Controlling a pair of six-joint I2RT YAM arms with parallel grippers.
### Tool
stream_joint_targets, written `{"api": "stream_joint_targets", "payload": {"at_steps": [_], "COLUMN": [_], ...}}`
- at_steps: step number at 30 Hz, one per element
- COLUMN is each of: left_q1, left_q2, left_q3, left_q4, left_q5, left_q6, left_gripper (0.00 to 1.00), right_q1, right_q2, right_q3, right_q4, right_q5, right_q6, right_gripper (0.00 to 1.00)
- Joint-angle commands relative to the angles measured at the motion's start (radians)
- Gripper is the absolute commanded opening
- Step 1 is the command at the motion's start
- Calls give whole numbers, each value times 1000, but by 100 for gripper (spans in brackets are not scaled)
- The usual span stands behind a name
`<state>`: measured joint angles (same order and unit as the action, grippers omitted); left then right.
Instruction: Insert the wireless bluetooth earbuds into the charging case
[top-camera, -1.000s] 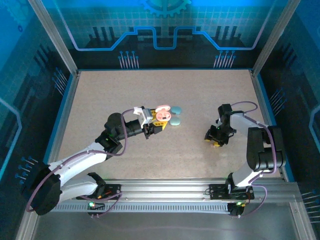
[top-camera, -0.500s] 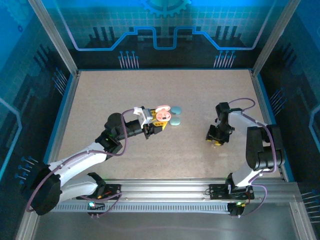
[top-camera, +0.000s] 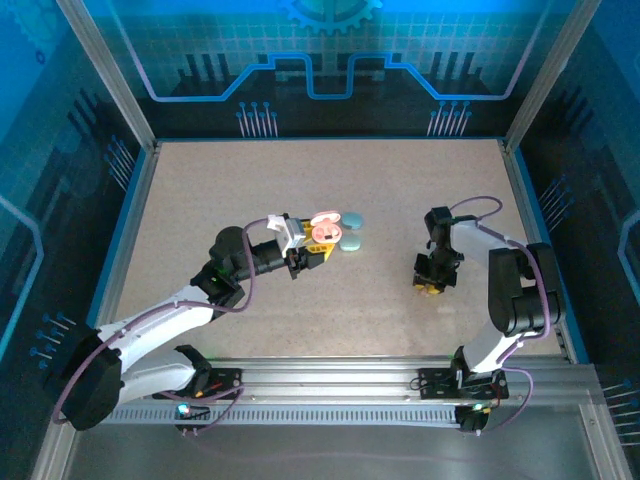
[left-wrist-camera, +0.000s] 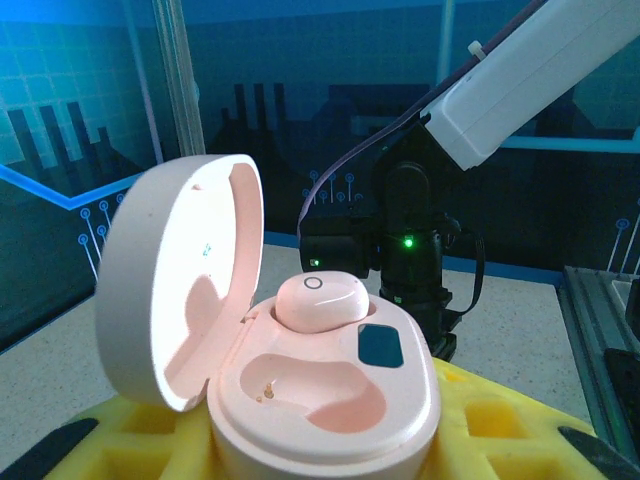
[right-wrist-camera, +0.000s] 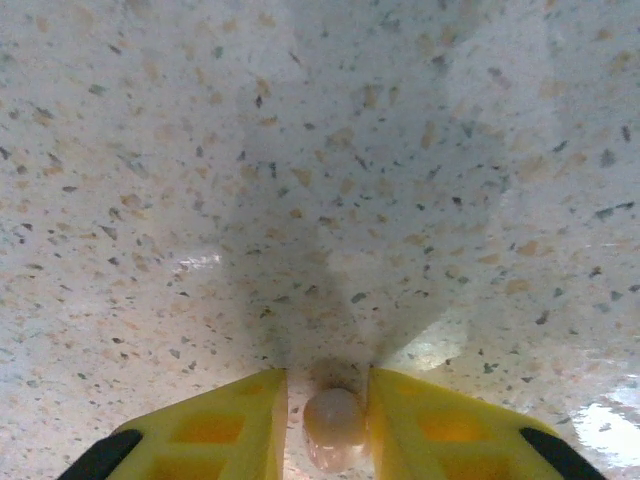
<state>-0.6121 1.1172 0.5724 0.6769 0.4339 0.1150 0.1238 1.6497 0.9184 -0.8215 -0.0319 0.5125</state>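
My left gripper (top-camera: 316, 251) is shut on the pink charging case (left-wrist-camera: 320, 410), its yellow fingers (left-wrist-camera: 500, 430) on either side of the body. The lid (left-wrist-camera: 180, 280) stands open to the left. One pink earbud (left-wrist-camera: 322, 298) sits in the far slot; the near slot (left-wrist-camera: 315, 385) is bare, showing small gold pins. Off to the right, my right gripper (top-camera: 431, 284) points straight down at the table. Its yellow fingers (right-wrist-camera: 430, 425) are closing on a second pink earbud (right-wrist-camera: 334, 420) that lies on the speckled surface.
Two pale blue-green oval cases (top-camera: 353, 219) (top-camera: 350, 242) lie just right of the held case. The right arm's dark wrist with a green light (left-wrist-camera: 408, 245) stands behind the case in the left wrist view. Frame posts and blue panels wall the table (top-camera: 240, 180).
The right gripper shifted slightly left, turned to point down, and its jaws narrowed around the earbud. The left arm and the case have not moved.
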Motion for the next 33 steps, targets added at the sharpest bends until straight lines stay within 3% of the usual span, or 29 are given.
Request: {"api": "stream_joint_targets", "payload": {"at_steps": [1,12,17,22,27,33], "left_q1": [-6,-7,-7,-6,-6,-9], "left_q2": [-23,-23,-21,4,35,70], "left_q3": [-8,-11,-11,-1,9,20], "left_q4": [9,9,8,15,34,62], "left_q5": [-11,-14,-18,-38,-75,-96], "left_q6": [25,25,25,19,2,-12], "left_gripper": [32,32,32,32,32,32], "right_q1": [20,21,22,18,16,40], "right_q2": [7,12,-75,-253,-364,-367], "right_q3": [16,17,20,56,98,177], "right_q4": [-29,-28,-5,85,321,444], "right_q5": [17,22,-32,-321,-722,-953], "right_q6": [8,6,-2,16,189,294], "right_gripper": [23,17,15,16,17,17]}}
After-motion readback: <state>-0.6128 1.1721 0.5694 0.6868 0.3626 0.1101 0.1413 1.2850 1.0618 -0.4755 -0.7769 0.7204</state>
